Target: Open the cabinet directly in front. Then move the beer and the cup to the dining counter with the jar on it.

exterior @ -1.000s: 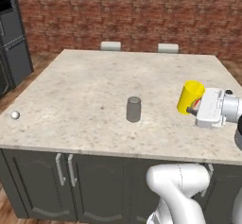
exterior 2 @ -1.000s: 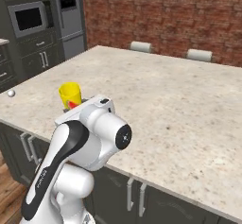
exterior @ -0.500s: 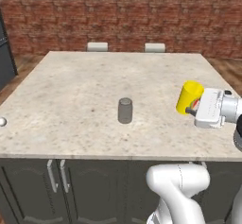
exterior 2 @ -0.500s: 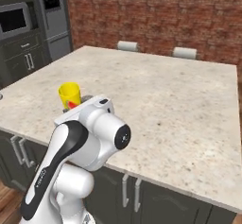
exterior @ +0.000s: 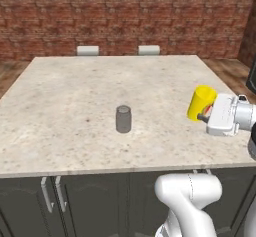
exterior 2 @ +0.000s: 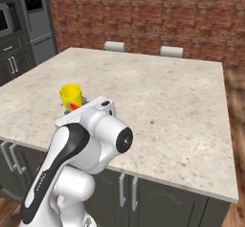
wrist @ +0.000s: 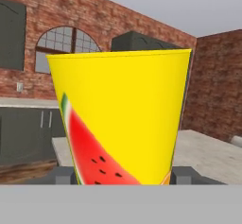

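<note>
Brick walling is backing a beige speckled dining desk (exterior: 75,106) over dark cabinet fronts, and the whole scene has been shifting across the base views over the last second: the tall dark appliances have been sliding out toward the left edge of the right base view and the desk edge is now lying square to the cameras, which reads as the base driving into place rather than anything on the desk moving. Nearest item: the end effector (exterior: 206,116), reaching out sideways from the white arm over the right part of the desk, its two fingers pinching the cup (exterior: 201,102) at the base. The cup is sitting upright in that grip, bright yellow with a watermelon slice on its side, and the hand view is showing it (wrist: 120,116) close up between the dark finger tips; whether its bottom is touching the stone cannot be told. Its place relative to the arm is staying as it was a second ago. Next item, mid-desk: the jar (exterior: 123,119), squat, grey and translucent, standing upright and well apart from the cup, to its left. Farthest: two pale chair backs (exterior: 88,50) showing beyond the far edge. Judgement: the carry is nearing its end, and setting the cup down and releasing is likely coming next.
</note>
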### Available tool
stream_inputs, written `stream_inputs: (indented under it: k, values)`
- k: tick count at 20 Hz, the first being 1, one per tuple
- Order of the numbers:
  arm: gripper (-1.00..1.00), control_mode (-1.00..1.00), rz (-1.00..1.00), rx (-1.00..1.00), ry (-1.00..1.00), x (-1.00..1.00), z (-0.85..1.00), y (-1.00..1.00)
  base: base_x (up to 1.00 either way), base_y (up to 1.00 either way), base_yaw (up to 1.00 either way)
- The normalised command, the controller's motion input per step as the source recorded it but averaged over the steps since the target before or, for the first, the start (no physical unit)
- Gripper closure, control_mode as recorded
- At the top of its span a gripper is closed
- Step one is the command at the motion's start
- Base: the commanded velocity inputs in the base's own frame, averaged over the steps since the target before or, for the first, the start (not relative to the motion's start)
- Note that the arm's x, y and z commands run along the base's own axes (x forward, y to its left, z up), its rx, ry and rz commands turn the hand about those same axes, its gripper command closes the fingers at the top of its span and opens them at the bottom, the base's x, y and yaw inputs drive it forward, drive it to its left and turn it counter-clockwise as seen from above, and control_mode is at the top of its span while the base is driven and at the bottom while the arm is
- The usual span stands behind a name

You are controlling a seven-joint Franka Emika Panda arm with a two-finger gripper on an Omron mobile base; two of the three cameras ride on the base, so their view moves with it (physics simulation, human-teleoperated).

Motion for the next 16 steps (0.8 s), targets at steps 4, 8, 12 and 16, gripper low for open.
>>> stream_inputs:
  k: [4, 8, 12, 16]
  values:
    - [1.00, 1.00, 0.00, 0.00, 0.00, 0.00, 0.00, 0.00, 0.30, 0.63, -0.05]
    - [1.00, 1.00, 0.00, 0.00, 0.00, 0.00, 0.00, 0.00, 0.14, 0.15, -0.01]
    - [1.00, 1.00, 0.00, 0.00, 0.00, 0.00, 0.00, 0.00, 0.35, 0.00, 0.00]
    - [1.00, 1.00, 0.00, 0.00, 0.00, 0.00, 0.00, 0.00, 0.73, 0.00, 0.00]
